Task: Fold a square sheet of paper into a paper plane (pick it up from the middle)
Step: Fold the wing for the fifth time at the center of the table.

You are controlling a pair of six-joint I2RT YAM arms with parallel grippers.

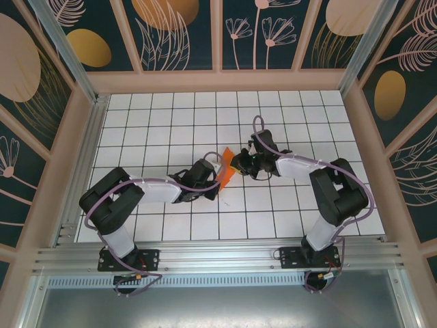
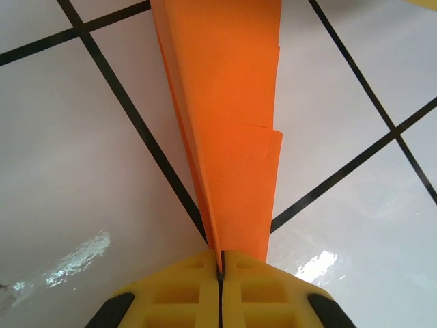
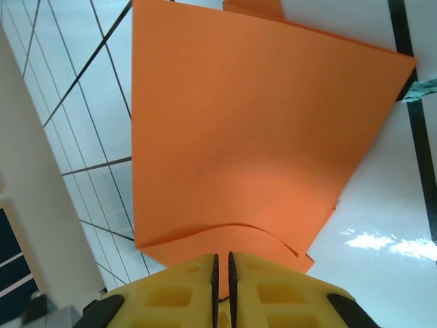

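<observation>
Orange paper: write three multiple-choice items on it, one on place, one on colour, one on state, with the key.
1. Where is the paper?
A) at the far left corner
B) between the left gripper and the right gripper, midway up the table
C) on the metal rail

2. What colour are the fingers on it?
A) yellow
B) blue
C) white

3. How does the left gripper stand?
A) wide open above the paper
B) shut on the paper
C) shut on nothing

Key: 1 B, the top view shows it between the two arms' tips. 2 A, both wrist views show yellow fingers. 3 B, the folded edge runs into closed jaws.
</observation>
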